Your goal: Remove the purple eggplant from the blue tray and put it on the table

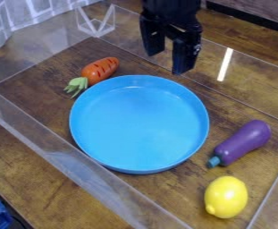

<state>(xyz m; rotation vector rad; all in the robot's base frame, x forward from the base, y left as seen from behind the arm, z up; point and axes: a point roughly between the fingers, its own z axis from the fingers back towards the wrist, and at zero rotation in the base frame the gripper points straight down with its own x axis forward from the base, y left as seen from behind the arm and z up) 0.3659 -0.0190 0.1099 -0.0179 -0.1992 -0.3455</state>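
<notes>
The purple eggplant [241,143] lies on the wooden table [34,134] to the right of the blue tray [140,122], its teal stem end pointing toward the tray's rim without being inside it. Nothing lies in the tray. My gripper [167,51] hangs above the table behind the tray's far rim, open, with nothing between its dark fingers [181,55]. It is well away from the eggplant.
An orange carrot [96,72] with green leaves rests against the tray's upper-left rim. A yellow lemon [226,197] sits at the front right, below the eggplant. Clear acrylic walls [34,125] bound the table on the left and front.
</notes>
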